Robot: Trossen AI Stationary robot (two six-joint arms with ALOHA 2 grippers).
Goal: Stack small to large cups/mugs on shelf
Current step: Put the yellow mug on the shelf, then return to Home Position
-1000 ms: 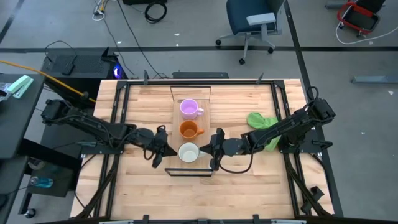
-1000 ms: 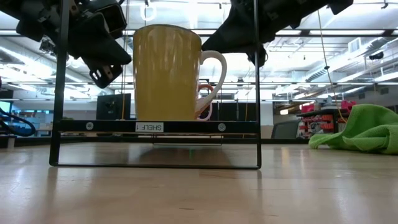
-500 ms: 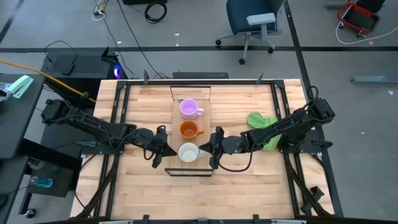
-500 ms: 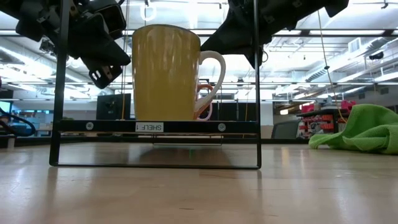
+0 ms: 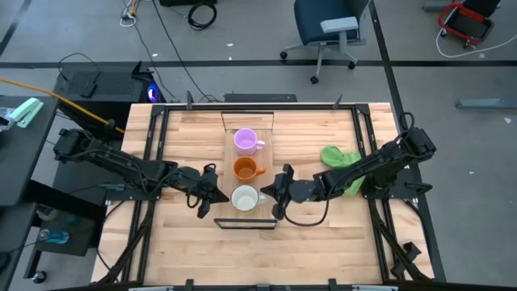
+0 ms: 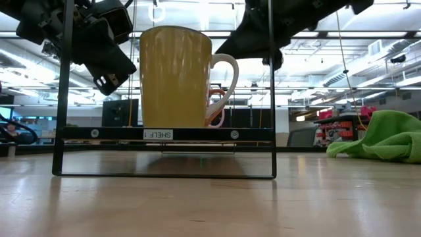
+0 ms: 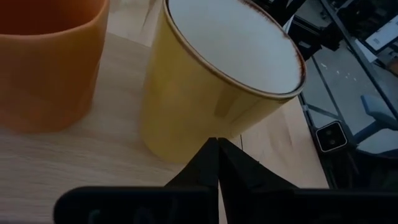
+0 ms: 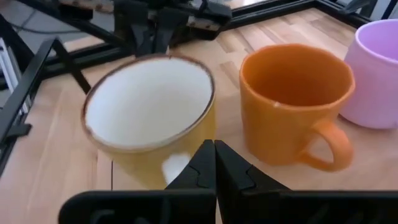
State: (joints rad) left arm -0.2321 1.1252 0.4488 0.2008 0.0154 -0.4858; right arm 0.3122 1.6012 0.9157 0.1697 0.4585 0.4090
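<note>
Three mugs in a row on the shelf, both grippers clenched empty beside the nearest one.

The purple mug (image 5: 245, 141), orange mug (image 5: 245, 168) and yellow mug with a white inside (image 5: 244, 198) stand upright in a line along the shelf (image 5: 269, 145), so the placing looks done; judged from this, only backing the arms away remains. The left gripper (image 5: 212, 192) sits just beside the yellow mug on one side, the right gripper (image 5: 279, 192) just beside it on the other, near its handle; each has its fingers pressed together, grasping nothing. The shelf's black end frame stands just beside both grippers, so room there is tight. Bare table (image 5: 186, 242) lies open behind each gripper; a green cloth (image 5: 339, 158) rests by the right arm.
</note>
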